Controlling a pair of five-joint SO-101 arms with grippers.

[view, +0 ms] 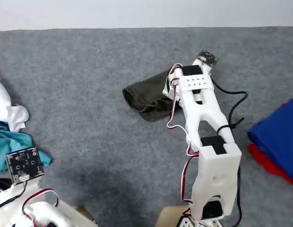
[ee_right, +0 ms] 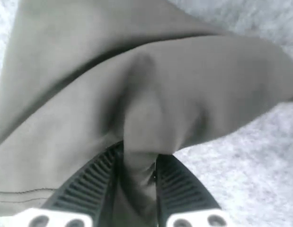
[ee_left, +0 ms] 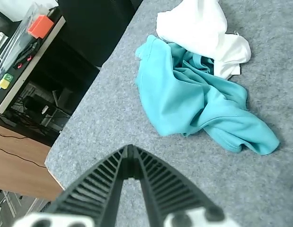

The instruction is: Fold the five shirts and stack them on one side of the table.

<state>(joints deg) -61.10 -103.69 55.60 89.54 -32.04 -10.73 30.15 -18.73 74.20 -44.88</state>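
Note:
An olive shirt [view: 147,97] lies bunched on the grey table [view: 89,118] near the middle. My right gripper [ee_right: 136,163] is shut on a fold of the olive shirt [ee_right: 137,94]; in the high view the right arm [view: 198,90] reaches it from the front. A teal shirt [ee_left: 193,99] and a white shirt [ee_left: 203,33] lie crumpled together at the table's left edge, also the teal shirt [view: 11,142] and white shirt [view: 6,109] in the high view. My left gripper [ee_left: 130,153] is shut, empty, above the table near its corner. Blue [view: 279,137] and red [view: 267,161] shirts lie stacked at the right.
The table's left edge [ee_left: 89,94] drops off beside the teal shirt, with a dark shelf and desk clutter [ee_left: 28,42] beyond. Bare grey felt lies between the olive shirt and the left pile.

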